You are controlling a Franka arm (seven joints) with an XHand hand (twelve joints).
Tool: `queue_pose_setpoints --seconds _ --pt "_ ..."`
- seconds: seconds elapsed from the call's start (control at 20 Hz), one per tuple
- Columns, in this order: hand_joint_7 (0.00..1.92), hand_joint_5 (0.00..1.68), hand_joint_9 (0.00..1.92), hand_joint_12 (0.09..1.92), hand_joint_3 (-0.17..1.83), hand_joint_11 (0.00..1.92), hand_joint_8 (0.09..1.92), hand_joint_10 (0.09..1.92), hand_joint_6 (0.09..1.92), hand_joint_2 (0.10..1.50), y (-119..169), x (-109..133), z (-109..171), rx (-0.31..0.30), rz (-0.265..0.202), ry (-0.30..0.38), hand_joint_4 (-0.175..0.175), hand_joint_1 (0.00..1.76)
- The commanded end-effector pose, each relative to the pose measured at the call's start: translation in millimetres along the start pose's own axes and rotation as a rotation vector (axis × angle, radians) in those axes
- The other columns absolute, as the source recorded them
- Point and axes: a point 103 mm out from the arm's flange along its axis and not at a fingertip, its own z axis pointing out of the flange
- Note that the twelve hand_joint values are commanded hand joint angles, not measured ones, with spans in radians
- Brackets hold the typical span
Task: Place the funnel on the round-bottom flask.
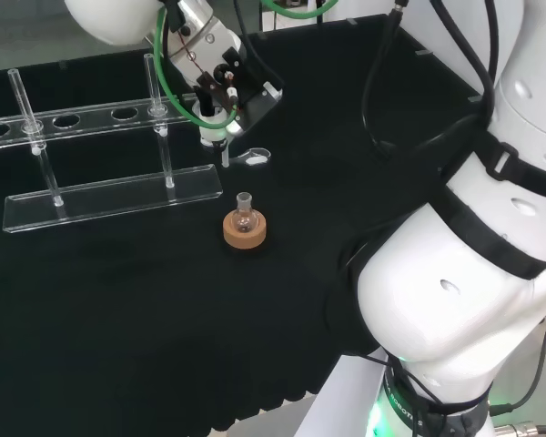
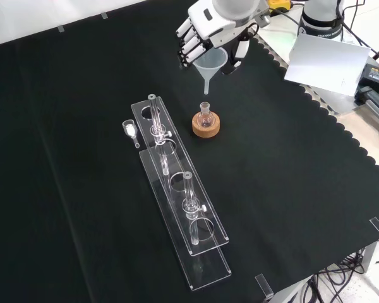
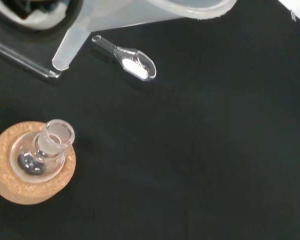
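A small clear round-bottom flask (image 2: 204, 115) sits upright on a cork ring (image 2: 205, 125) in the middle of the black cloth; it also appears as the flask (image 1: 245, 215) and the flask (image 3: 44, 150). The hand (image 2: 205, 31) is curled round the rim of a translucent funnel (image 2: 211, 65) and holds it in the air, spout down, above the flask and slightly farther off in the front view. In the wrist view the funnel (image 3: 115, 22) has its spout tip apart from the flask's neck. In the head view the hand (image 1: 220, 77) hangs above and left of the flask.
A clear rack (image 2: 177, 189) with holes and upright glass tubes runs along the cloth near the flask. A small clear scoop (image 2: 130, 130) with white powder lies beside the rack's far end, also seen as the scoop (image 3: 130, 60). White paper (image 2: 328, 60) lies at the cloth's edge.
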Motion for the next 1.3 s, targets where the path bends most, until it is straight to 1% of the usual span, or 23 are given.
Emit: queue_pose_setpoints --seconds 0.05,0.5,0.85,1.1,1.3 --pt "0.73 0.81 0.97 1.23 0.63 0.68 0.64 0.41 0.74 0.67 6 2 15 0.023 -0.001 -0.004 0.022 0.88" --pt "0.73 0.81 0.96 1.23 0.63 0.67 0.64 0.41 0.74 0.66 11 5 33 0.041 -0.001 -0.010 0.022 0.89" --pt "0.73 0.82 0.96 1.23 0.63 0.67 0.64 0.41 0.74 0.66 12 5 39 0.049 0.002 -0.012 0.023 0.89" --pt "0.73 0.82 0.96 1.23 0.64 0.66 0.64 0.41 0.74 0.66 18 9 52 0.063 -0.005 0.000 0.023 0.89" --pt "0.73 0.82 0.96 1.23 0.64 0.65 0.64 0.41 0.74 0.66 21 10 56 0.069 -0.008 0.006 0.023 0.89"
